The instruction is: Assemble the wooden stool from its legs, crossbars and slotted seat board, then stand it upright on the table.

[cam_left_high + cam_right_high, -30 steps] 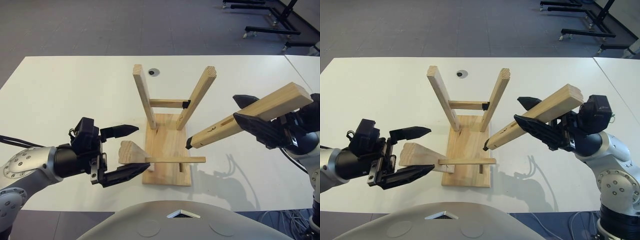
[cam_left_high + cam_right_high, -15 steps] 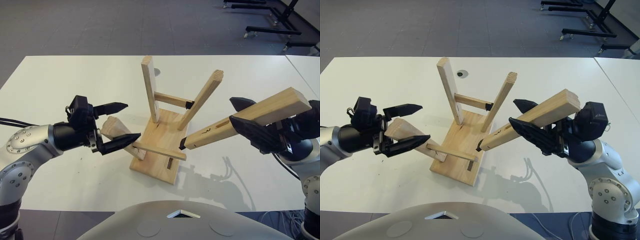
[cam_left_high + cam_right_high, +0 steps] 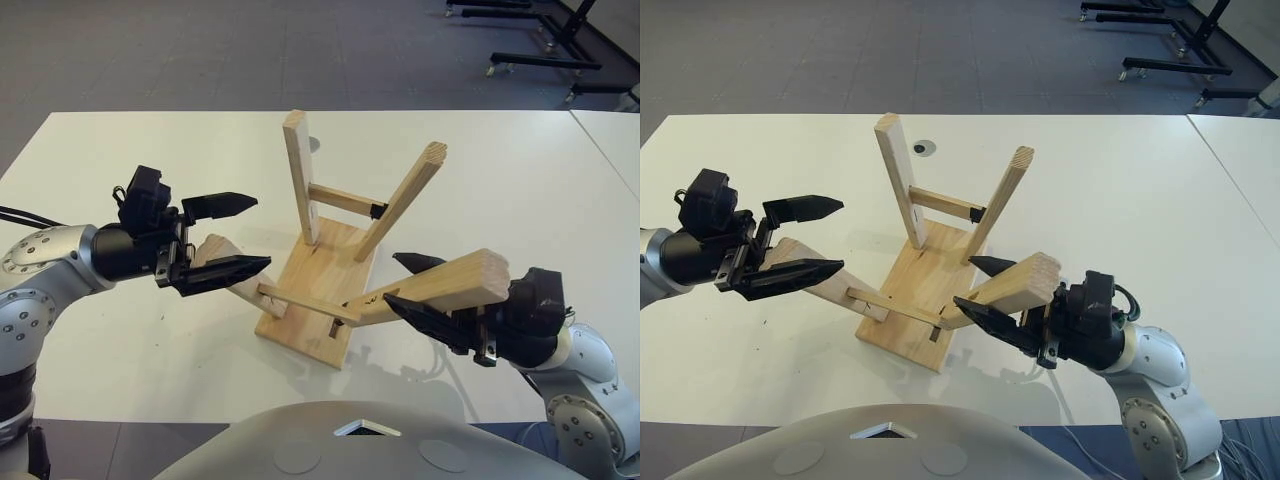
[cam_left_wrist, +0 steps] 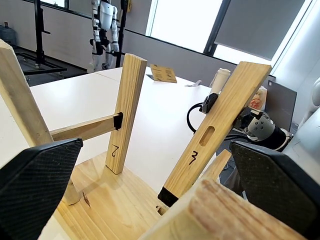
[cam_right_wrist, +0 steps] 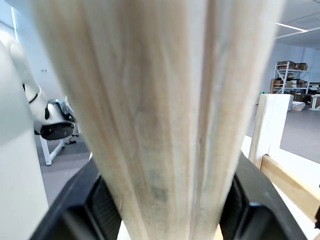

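The slotted seat board point(image 3: 300, 332) lies flat on the table with two legs point(image 3: 298, 170) point(image 3: 405, 200) standing in it, joined by a crossbar point(image 3: 343, 200). A third leg point(image 3: 225, 262) leans up from the board's left edge, carrying a thin crossbar point(image 3: 305, 303). Its raised end sits between the spread fingers of my open left gripper point(image 3: 260, 232), against the nearer finger. My right gripper point(image 3: 390, 277) is shut on a fourth leg point(image 3: 450, 280), marked 3 point(image 4: 215, 130). The black-tipped lower end of that leg meets the board by the thin crossbar's free end.
The white table point(image 3: 120, 150) has wide bare room left, right and behind the stool. A small round grommet point(image 3: 925, 148) sits behind the upright legs. The near table edge runs close under my right arm. Dark wheeled racks point(image 3: 545, 55) stand on the floor far back right.
The left gripper carried its leg left and away, turning the board and its upright legs. The right arm dropped and came nearer, lowering its leg's tip onto the board.
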Robot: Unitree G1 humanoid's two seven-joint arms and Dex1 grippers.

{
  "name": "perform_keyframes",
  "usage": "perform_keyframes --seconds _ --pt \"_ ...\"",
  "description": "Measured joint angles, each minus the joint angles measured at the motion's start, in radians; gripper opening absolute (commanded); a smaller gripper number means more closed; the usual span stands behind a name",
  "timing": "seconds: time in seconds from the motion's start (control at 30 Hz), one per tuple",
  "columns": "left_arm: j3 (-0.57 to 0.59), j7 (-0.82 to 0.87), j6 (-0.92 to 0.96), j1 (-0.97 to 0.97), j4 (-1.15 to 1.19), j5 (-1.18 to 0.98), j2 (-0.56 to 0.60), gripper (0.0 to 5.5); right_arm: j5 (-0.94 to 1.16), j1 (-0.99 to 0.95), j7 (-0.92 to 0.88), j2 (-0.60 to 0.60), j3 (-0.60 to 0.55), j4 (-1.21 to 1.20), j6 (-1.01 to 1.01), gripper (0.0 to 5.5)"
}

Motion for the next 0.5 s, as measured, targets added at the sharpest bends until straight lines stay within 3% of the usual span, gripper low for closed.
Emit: perform_keyframes --seconds 0.5 --pt "-0.035 -0.010 0.000 -0.038 0.023 0.037 -0.006 5.40 -0.077 -0.022 0.053 -0.032 0.087 0.080 -0.111 2.13"
